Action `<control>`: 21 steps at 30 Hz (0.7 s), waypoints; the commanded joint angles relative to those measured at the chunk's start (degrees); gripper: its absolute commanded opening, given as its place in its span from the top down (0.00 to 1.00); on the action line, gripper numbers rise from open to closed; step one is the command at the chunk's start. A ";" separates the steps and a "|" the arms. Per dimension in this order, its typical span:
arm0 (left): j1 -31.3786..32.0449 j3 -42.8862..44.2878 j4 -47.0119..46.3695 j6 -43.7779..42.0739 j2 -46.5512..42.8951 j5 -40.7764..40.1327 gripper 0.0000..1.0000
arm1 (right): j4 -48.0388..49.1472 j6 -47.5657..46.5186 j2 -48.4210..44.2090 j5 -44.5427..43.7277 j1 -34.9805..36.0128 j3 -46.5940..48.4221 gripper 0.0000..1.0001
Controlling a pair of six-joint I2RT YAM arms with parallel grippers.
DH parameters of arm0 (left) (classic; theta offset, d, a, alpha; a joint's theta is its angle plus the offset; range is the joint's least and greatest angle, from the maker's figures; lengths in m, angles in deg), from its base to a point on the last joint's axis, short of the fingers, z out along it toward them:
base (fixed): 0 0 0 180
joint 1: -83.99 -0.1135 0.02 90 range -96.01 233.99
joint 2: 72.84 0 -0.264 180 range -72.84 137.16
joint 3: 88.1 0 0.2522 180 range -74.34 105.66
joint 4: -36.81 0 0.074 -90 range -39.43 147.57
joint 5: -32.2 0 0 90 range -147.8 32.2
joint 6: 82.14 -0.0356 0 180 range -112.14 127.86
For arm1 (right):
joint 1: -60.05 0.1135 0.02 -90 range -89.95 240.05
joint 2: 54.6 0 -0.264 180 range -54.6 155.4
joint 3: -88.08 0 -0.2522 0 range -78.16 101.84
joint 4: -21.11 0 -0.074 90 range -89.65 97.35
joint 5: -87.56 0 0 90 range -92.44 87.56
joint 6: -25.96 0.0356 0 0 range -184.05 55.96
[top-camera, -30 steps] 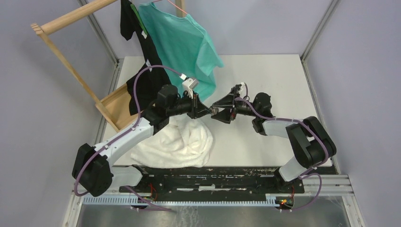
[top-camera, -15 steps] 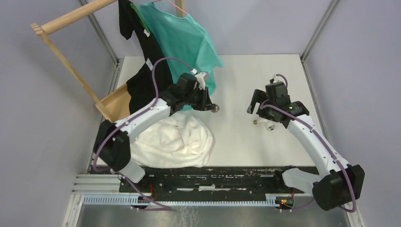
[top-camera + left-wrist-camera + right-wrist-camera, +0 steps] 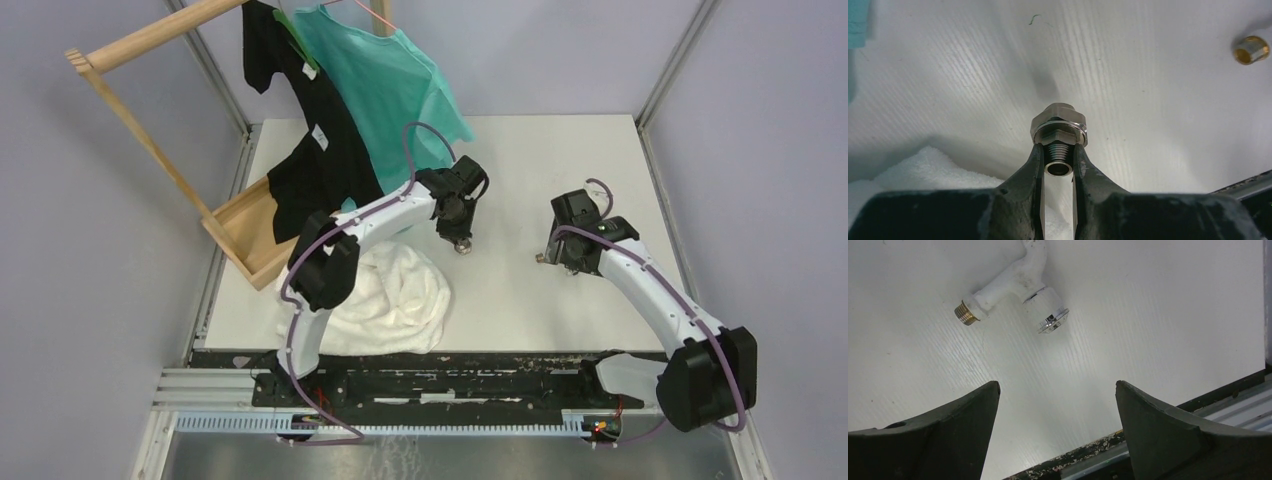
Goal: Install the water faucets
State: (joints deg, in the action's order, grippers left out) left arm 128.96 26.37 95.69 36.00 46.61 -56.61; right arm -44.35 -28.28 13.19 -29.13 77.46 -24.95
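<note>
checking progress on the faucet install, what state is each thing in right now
left gripper, jaws shut on the silver fitting
silver fitting, clamped by its threaded end
right gripper, jaws open, empty
white faucet, lying loose, not held
white towel, crumpled
teal shirt, hanging
black shirt, hanging

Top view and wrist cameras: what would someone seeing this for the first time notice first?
The left gripper pinches a silver threaded fitting over the white table, beside a heaped white towel. To its right, the right gripper hangs open over a white faucet lying on the table. At the back left, a teal shirt and a black shirt hang from a wooden rack.
</note>
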 commanded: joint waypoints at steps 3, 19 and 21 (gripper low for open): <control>-0.42 13.31 13.50 -8.86 6.87 -2.91 0.97 | 5.85 -2.53 1.19 3.15 0.10 -0.64 0.07; -0.54 24.27 21.06 -11.25 18.02 -5.41 0.67 | 8.51 -1.55 3.11 7.41 0.06 -2.43 0.07; -0.55 24.41 20.74 -11.05 17.52 -5.75 0.52 | 8.37 -1.66 3.71 7.60 0.08 -2.00 0.06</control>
State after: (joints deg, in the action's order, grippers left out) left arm 128.59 49.10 115.26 27.06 63.05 -60.83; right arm -37.27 -29.87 15.92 -21.86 77.46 -28.16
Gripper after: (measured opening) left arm 0.379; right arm 0.931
